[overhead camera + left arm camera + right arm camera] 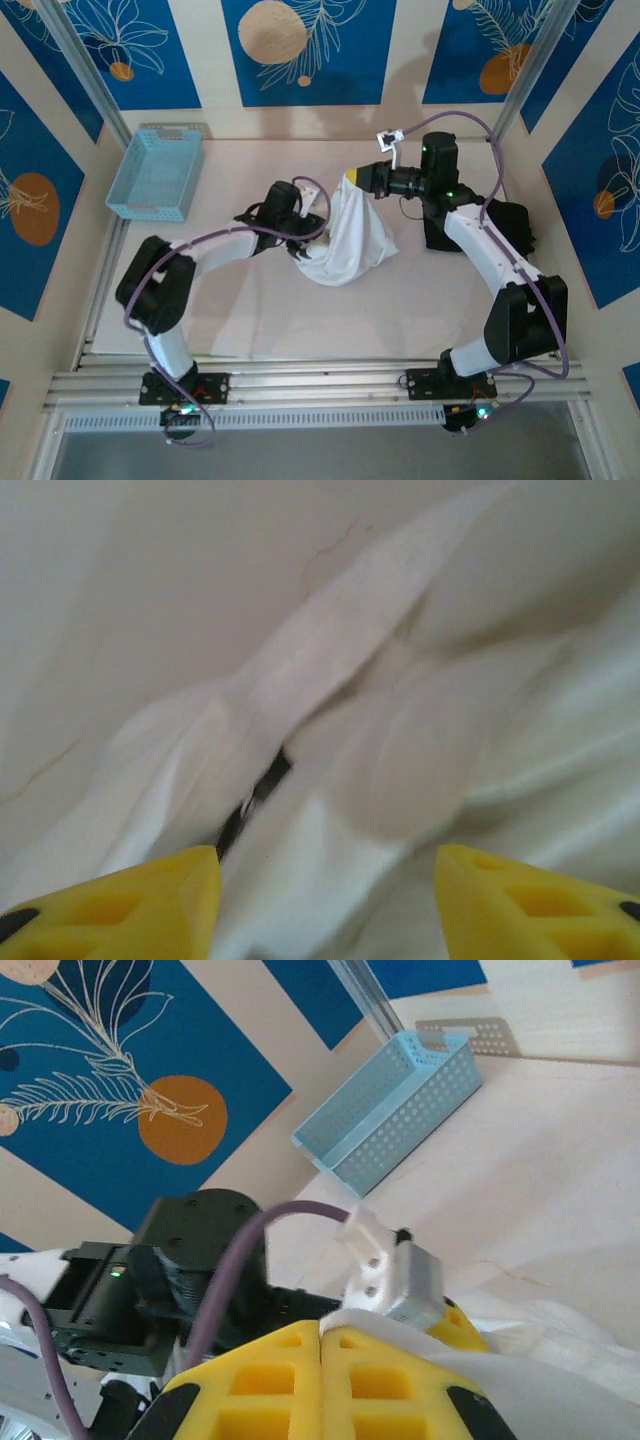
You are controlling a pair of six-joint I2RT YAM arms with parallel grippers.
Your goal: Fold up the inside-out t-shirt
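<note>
One peak of the t-shirt (355, 240) hangs from the clamped right gripper (349, 180); the left gripper (325, 870) gapes half-open over its folds.

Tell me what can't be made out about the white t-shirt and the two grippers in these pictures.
Top view: the tips of the left gripper, hidden by its own wrist and the folds of the t-shirt.
Left wrist view: the dark strip between folds, too blurred to identify.
Right wrist view: the cloth pinched by the shut right gripper, hidden inside the grip; its lower part, cut off by the bottom edge.
</note>
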